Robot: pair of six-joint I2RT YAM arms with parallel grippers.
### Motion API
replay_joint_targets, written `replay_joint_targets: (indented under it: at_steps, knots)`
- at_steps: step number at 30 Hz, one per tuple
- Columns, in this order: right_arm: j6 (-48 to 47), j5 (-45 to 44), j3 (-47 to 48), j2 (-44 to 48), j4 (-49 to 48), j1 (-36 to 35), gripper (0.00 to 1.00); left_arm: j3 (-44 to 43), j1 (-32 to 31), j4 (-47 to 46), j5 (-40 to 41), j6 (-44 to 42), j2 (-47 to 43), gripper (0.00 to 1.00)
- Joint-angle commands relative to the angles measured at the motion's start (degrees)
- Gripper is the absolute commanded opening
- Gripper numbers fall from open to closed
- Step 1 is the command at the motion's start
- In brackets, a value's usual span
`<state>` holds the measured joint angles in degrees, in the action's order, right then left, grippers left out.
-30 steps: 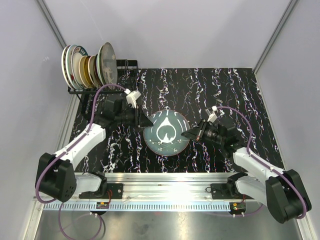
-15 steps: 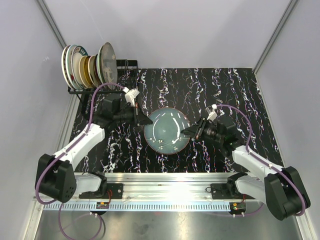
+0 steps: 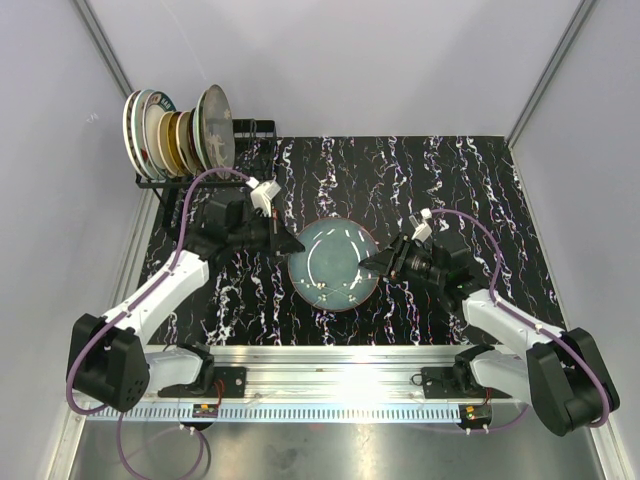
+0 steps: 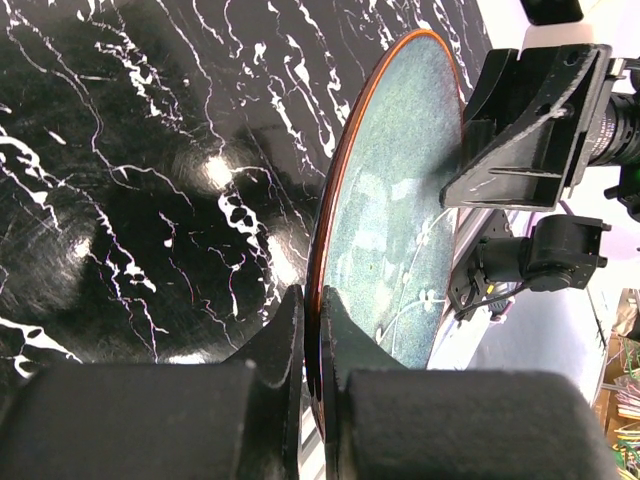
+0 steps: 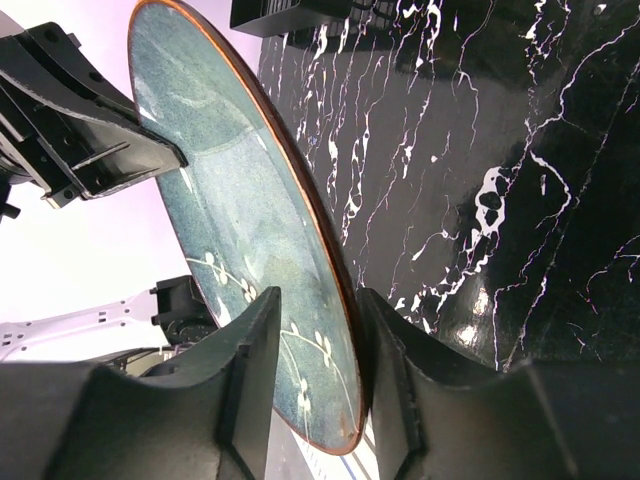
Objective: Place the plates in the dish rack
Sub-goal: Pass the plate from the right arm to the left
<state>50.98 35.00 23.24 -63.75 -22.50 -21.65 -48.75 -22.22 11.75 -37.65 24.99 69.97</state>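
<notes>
From above, the teal plate [image 3: 333, 263] sits in the middle of the table [image 3: 460, 180], well apart from the dish rack [image 3: 255, 130]. Left wrist: the left gripper [image 4: 312, 322] pinches its rim. Right wrist: the right gripper [image 5: 318, 332] straddles the opposite rim, jaws spread, seemingly clear of it. Held from one side only, the plate could droop and slip.

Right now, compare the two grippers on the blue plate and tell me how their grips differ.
The left gripper is shut tight on the rim of the plate, while the right gripper stands open, its fingers straddling the rim with slack. The left gripper takes the plate's left edge; the right gripper sits at its right edge. Both meet the same plate at its rim, from opposite sides.
</notes>
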Motion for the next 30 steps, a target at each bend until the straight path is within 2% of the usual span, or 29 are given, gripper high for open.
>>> replay_joint_targets:
  at_steps: [1, 7, 15, 25, 28, 30]
  knots:
    - [1.0, 0.8, 3.7, 0.8, -7.3, -0.8, 0.45, -2.8, -0.2, 0.4, 1.8, -1.8, -0.1, 0.00]
    - [1.0, 1.1, 3.5, 0.7, -6.9, -0.8, 0.47, -2.7, 0.0, 1.0, 5.0, -2.5, -1.9, 0.00]
    - [0.1, 0.3, 3.1, 1.3, -5.2, -0.8, 0.53, -2.9, 1.7, 1.3, 4.3, -1.4, -1.9, 0.00]
    - [-1.1, -2.5, 1.6, 1.5, -2.1, -0.7, 0.68, -5.2, 2.9, 7.0, 15.1, -3.7, -4.9, 0.00]
    - [-3.3, -4.9, 2.6, 2.2, 3.3, -0.7, 0.76, -5.5, 3.7, 8.6, 18.1, -4.2, -7.6, 0.00]
    - [-4.7, -7.0, 2.8, 3.7, 7.2, -0.7, 0.85, -6.0, 3.9, 10.0, 20.7, -4.8, -9.0, 0.00]
